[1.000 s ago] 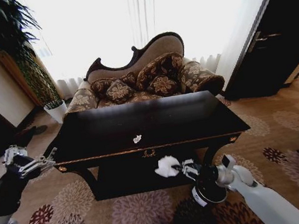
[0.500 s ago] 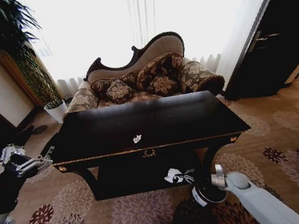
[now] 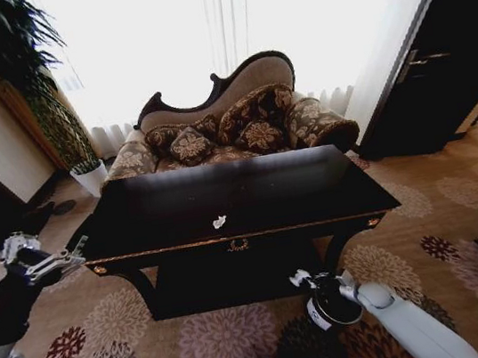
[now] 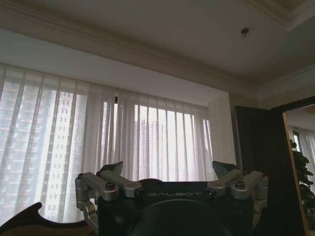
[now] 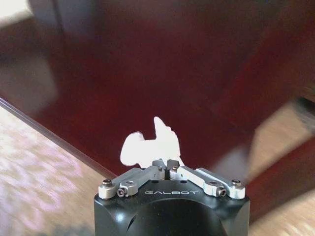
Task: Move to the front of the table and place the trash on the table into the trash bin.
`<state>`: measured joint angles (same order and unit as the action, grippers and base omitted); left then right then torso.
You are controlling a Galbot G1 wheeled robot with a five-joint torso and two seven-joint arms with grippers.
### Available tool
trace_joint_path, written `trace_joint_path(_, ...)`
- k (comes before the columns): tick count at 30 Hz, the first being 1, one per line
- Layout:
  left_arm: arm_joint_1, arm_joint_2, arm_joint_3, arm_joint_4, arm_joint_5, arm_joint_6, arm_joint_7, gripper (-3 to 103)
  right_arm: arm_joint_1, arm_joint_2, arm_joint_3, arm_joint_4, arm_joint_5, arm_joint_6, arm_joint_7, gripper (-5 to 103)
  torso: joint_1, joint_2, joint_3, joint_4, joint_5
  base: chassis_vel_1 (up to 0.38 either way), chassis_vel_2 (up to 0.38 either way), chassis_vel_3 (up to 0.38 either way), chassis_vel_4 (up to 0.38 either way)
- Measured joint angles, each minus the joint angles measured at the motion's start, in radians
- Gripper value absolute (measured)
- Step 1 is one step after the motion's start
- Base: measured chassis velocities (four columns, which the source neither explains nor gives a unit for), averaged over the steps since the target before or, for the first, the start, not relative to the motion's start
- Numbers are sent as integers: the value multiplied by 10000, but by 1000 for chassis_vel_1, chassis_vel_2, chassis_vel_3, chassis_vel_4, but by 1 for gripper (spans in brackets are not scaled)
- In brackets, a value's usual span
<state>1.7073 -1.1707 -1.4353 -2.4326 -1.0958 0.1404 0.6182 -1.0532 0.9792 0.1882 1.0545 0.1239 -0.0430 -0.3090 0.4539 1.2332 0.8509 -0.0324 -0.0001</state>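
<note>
Glossy black table point(image 3: 313, 190), one small white scrap point(image 3: 219, 222) near front edge; white wad point(image 5: 150, 146) pinched in right tool point(image 5: 167, 163).

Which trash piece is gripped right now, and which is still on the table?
The white paper ball pinched in the right gripper. The other small white scrap lies loose near the table's front edge.

The shiny black tabletop point(image 3: 250, 191) has one small white paper ball point(image 3: 219, 222) lying on it, close to the front edge, near the middle.

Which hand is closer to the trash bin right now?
Right. The right hand is just beside the trash bin, holding a white paper ball; the left hand is off the table's left end.
</note>
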Motion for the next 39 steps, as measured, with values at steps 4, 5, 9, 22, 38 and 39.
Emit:
trace_joint_path(4, 51, 1, -74, -31, -23, -4, 2, 100, 105, 82, 48, -369, -554, -191, 611, 0, 0, 0, 0, -1, 1, 0, 0, 0, 0)
trace_joint_path(5, 62, 0, -82, -47, -27, -4, 2, 100, 133, 95, 87, -466, -689, -276, 725, 0, 0, 0, 0, 0, 0, 0, 0, 0, 0)
trace_joint_path(9, 77, -29, -86, -87, -32, -5, 2, 100, 147, 95, 226, -771, -1125, -455, 918, 0, 0, 0, 0, -1, -1, 0, 0, 0, 0)
trace_joint_path(22, 199, -25, -165, -194, -89, -23, 2, 100, -26, 292, 279, -1479, -1799, -679, 1274, 1, 0, 0, 0, -1, 1, 0, 0, 0, 0)
trace_joint_path(38, 236, -26, -203, -241, -144, -29, 2, 100, -131, 192, 357, -1345, -1752, -863, 1145, 61, 0, 0, 0, -1, -1, 0, 0, 0, 0)
trace_joint_path(39, 235, -29, -199, -241, -141, -29, 1, 100, -134, 200, 357, -1312, -1749, -863, 1141, 66, -1, 0, 0, -1, -2, 0, 0, 0, 0)
